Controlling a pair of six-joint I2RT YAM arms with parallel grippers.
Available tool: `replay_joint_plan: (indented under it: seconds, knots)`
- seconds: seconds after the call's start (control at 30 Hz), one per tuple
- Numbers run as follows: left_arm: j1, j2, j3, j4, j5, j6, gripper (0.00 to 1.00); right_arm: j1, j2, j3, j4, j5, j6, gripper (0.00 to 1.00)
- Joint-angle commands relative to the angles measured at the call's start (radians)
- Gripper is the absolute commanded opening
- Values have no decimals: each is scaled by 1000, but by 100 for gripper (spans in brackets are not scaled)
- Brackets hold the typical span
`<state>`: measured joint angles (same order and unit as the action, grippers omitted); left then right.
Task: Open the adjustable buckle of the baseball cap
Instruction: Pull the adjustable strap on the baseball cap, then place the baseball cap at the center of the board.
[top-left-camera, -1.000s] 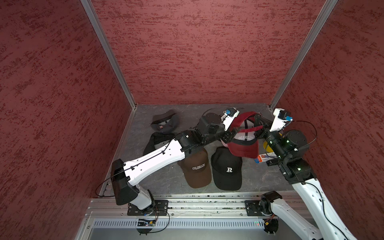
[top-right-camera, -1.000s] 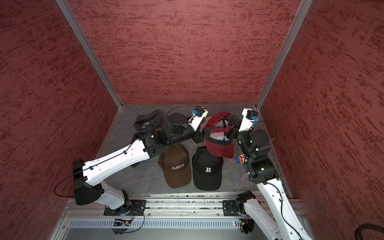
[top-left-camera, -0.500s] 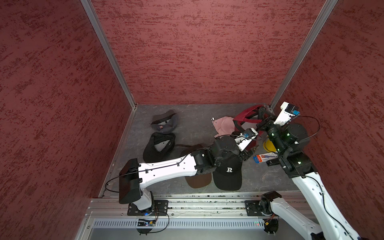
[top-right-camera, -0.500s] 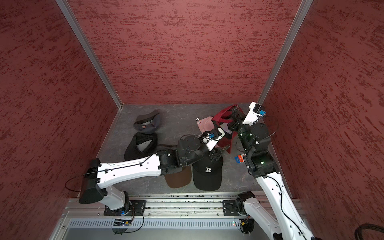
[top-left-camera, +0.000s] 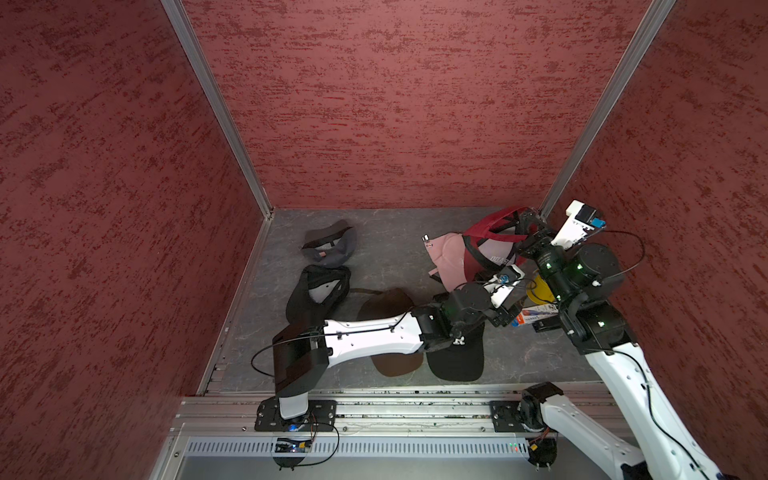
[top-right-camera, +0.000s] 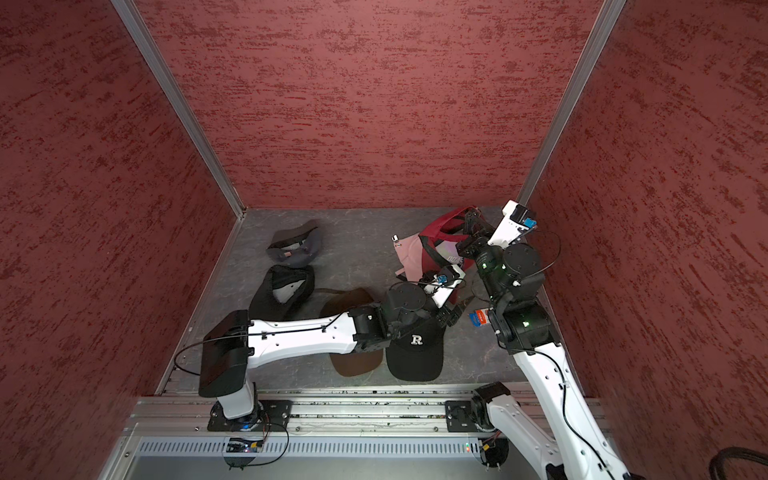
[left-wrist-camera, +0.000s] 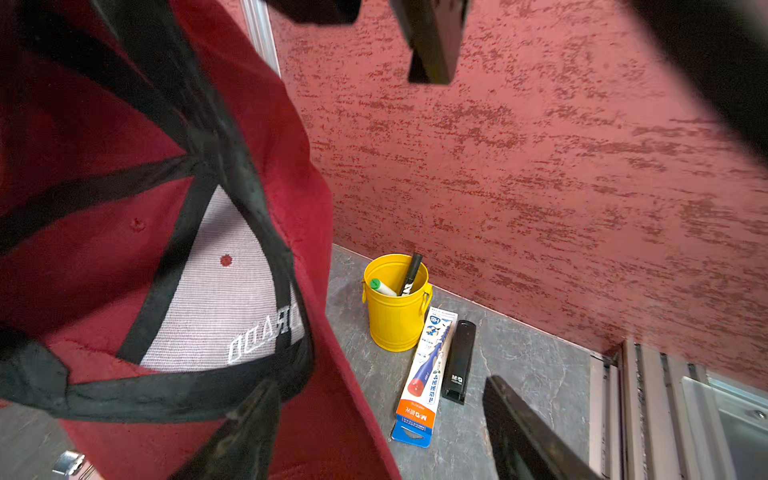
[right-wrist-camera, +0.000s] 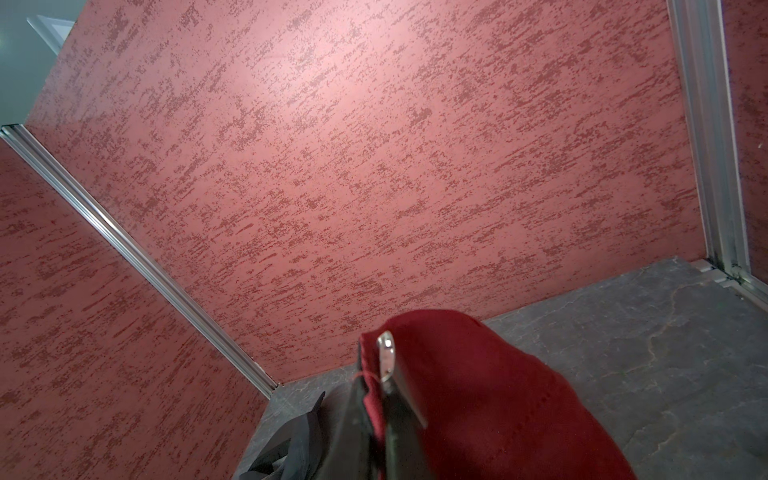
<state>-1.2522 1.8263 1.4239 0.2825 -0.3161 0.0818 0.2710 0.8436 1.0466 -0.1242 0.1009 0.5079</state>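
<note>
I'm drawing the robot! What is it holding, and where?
The right end effector pinches the red baseball cap by the fabric beside its metal buckle. The left end effector holds nothing.

Walls (top-left-camera: 395, 104): red with darker red mottling. Floor (top-left-camera: 390, 257): grey with marbled veining.

Red cap (left-wrist-camera: 83, 257): dark red, with black seam tape (left-wrist-camera: 169, 257) and a white, finely striped panel (left-wrist-camera: 224, 307) inside. Buckle (right-wrist-camera: 386, 353): silver.

Pink cap (top-left-camera: 449, 257) and grey cap (top-left-camera: 332, 249): plain. Brown cap: carries a white COLORADO. Black cap (top-right-camera: 415, 361): carries a white R (top-right-camera: 417, 340).

Bucket (left-wrist-camera: 395, 320): yellow. Box (left-wrist-camera: 424, 374): white and blue with an orange end. Stapler (left-wrist-camera: 459, 361): black.
</note>
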Motion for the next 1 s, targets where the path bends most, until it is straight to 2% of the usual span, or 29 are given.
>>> replay_joint_plan:
  seconds: [0.0,0.13,0.23,0.3,0.43,0.7,0.8,0.93,0.97]
  knots:
    - [16,28,41,7,-62,-42,78,-3,-11,32,15,1,20,0]
    - [48,63,62,12,-25,-87,76,-2,-10,23,19,-8,33,0]
    - [58,87,82,11,12,-83,69,-2,-15,10,27,-14,42,0]
    - [62,94,91,2,30,-82,59,-3,-18,0,34,-18,47,0]
    - [66,85,74,2,26,-91,32,-3,-13,-3,34,-26,53,0]
    - [79,32,22,-24,72,-114,0,-3,-12,-25,47,-49,57,0]
    - [85,6,7,-50,98,-124,0,-2,-17,-40,64,-68,39,1]
    - [101,-47,-24,-95,155,-154,0,-3,-23,-53,80,-100,-7,15]
    - [112,-63,-35,-112,199,-161,0,-3,-24,-53,80,-111,-23,20]
